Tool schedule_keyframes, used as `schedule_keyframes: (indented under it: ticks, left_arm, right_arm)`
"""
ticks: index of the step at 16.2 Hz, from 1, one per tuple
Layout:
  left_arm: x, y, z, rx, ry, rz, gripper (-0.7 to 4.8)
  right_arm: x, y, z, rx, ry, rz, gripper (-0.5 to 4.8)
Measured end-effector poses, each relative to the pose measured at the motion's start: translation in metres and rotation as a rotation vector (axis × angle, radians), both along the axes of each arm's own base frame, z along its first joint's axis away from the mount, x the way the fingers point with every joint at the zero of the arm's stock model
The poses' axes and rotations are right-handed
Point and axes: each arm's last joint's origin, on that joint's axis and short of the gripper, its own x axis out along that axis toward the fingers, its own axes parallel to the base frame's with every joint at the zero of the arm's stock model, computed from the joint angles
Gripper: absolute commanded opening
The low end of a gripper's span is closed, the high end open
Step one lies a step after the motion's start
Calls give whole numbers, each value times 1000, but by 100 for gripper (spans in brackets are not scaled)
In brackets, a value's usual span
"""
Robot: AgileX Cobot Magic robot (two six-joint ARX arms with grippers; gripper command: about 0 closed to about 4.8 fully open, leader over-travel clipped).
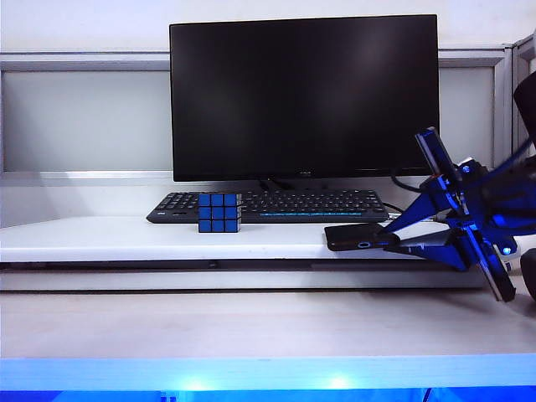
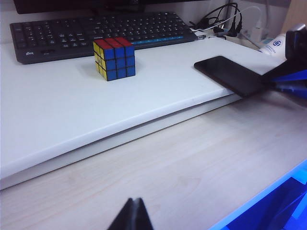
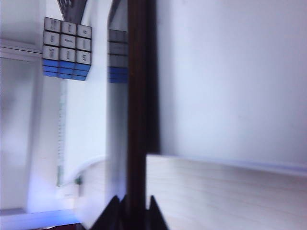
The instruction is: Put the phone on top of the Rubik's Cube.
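Black phone is being pinched by the right hand; lifting level matters before reaching the Rubik's Cube. Left hand is idling pressed together.

Glossy black phone, matt white shelf — pale wood-grain table (smooth)

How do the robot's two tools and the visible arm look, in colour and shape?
The right tool has black, wedge-shaped fingers tapering to thin points on a dark angular frame that shows blue highlights, with a long flat bar at its back. A dark cable runs from it toward the arm. Of the left tool, only two black pointed fingertips show.
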Motion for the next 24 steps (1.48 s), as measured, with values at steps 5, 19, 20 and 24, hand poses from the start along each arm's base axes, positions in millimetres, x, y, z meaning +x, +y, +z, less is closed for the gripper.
schedule_keyframes:
  ticks: [5, 19, 20, 24]
  left_arm:
    - [0, 0, 0, 0, 0, 0, -6]
    - [1, 1, 0, 9, 2, 59, -5]
    - [1, 1, 0, 9, 2, 59, -5]
    - [1, 2, 0, 12, 2, 76, -6]
  right_arm:
    - [2, 1, 6, 18, -66, 10, -9]
    - [45, 59, 78, 153, -270, 108, -9]
    - [48, 61, 81, 151, -270, 103, -9]
    - [61, 74, 93, 139, -279, 105, -9]
